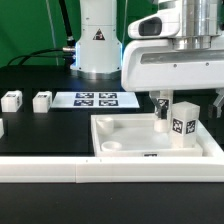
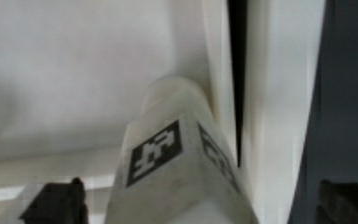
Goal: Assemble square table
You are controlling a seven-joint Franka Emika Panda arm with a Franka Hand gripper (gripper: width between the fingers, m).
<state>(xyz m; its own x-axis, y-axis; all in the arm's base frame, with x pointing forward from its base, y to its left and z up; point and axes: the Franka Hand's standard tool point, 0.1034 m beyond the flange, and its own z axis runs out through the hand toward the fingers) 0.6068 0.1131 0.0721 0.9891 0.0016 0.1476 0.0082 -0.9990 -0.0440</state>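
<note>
Exterior view: leg-fitting step; two legs stand upright on the square table slab (image 1: pixel 112 150), at the exterior view's right end.
Fingers (image 1: pixel 160 108) apart, straddling one leg without contact. Next move probably needs either closing to twist it home or lifting clear toward the loose legs (image 1: pixel 42 100).

Your arm (image 1: pixel 97 40) stands on its white base at the far edge of the tabletop (image 1: pixel 45 135), near the middle of that edge. It extends forward toward the near edge, on the exterior view's right. The broad white wrist block (image 1: pixel 170 62) sits level there, and the gripper (image 1: pixel 187 118) hangs below it, pointing straight down and low over the tabletop. Its jaws stand wide apart. Two dark fingers show in the exterior view. In the wrist view you can see both dark fingertips (image 2: pixel 59 203), well separated.
</note>
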